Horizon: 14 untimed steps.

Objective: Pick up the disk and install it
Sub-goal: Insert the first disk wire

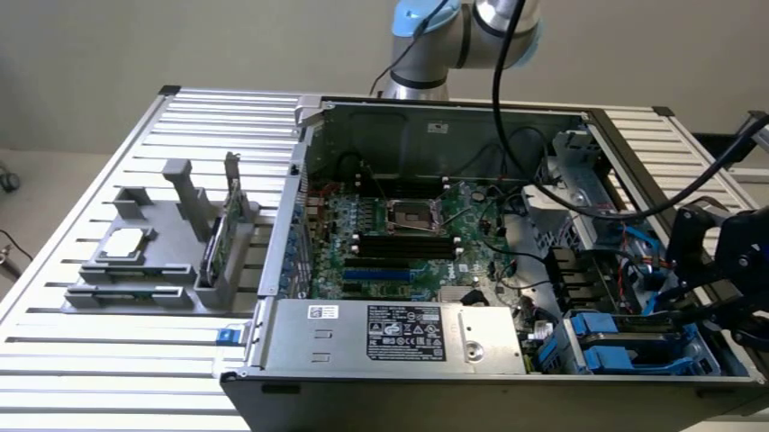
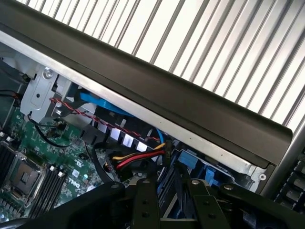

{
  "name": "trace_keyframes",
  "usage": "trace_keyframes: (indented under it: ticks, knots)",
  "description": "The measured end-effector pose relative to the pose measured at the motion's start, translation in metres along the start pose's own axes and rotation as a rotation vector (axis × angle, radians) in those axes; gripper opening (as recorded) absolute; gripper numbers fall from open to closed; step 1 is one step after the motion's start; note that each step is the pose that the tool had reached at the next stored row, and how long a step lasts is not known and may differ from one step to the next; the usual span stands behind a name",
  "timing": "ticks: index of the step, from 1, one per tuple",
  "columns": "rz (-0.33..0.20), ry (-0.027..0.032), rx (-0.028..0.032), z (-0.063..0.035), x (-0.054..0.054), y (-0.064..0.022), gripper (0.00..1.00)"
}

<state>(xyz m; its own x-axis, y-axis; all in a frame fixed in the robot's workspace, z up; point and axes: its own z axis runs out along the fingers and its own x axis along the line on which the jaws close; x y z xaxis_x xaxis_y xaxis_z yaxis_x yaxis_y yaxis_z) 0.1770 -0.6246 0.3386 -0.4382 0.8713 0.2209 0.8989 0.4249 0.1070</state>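
My black gripper (image 1: pixel 694 299) hangs over the drive bay (image 1: pixel 625 346) at the near corner of the open computer case (image 1: pixel 397 337), on the exterior view's right. In the wrist view my gripper (image 2: pixel 171 202) has its two fingers (image 2: pixel 144 200) part closed. A narrow grey and blue body, seen edge-on, runs out from between them. It looks like the disk (image 2: pixel 183 164) with its blue rails, pointing down into the bay beside the case wall (image 2: pixel 157 90).
Blue carriers (image 1: pixel 601 328) sit in the bay. Red, yellow and black cables (image 2: pixel 136 160) run beside it. The motherboard (image 1: pixel 402 234) and power supply (image 1: pixel 397 333) take up the middle of the case. A grey fixture (image 1: pixel 157 270) with a silver chip (image 1: pixel 124 243) and a green card (image 1: pixel 222 243) stands on the slatted table (image 1: pixel 108 360).
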Motion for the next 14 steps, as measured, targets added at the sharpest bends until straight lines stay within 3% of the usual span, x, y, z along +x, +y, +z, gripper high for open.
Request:
trace_keyframes:
  ticks: [5, 14]
  knots:
    - [0.000, 0.0079, -0.0023, 0.0027, -0.0009, 0.0003, 0.29]
    - [0.000, 0.0138, -0.0046, 0.0050, -0.0003, 0.0016, 0.29]
